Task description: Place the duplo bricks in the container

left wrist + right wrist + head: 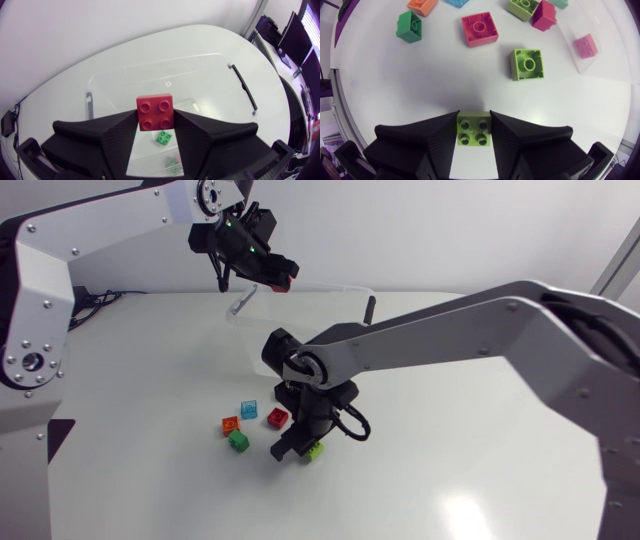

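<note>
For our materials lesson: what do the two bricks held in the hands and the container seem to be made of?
The red brick and lime brick: likely moulded plastic, opaque and smooth with a slight sheen, judging by their crisp round studs and even colour. The container: probably clear glossy plastic; the white table shows through its walls and floor.

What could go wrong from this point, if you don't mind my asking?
The left claw holds the red brick just at its fingertips, above the clear container; once released, it may bounce out. The right claw, shut on a lime brick, must head for the same container, so the arms could collide there.
</note>
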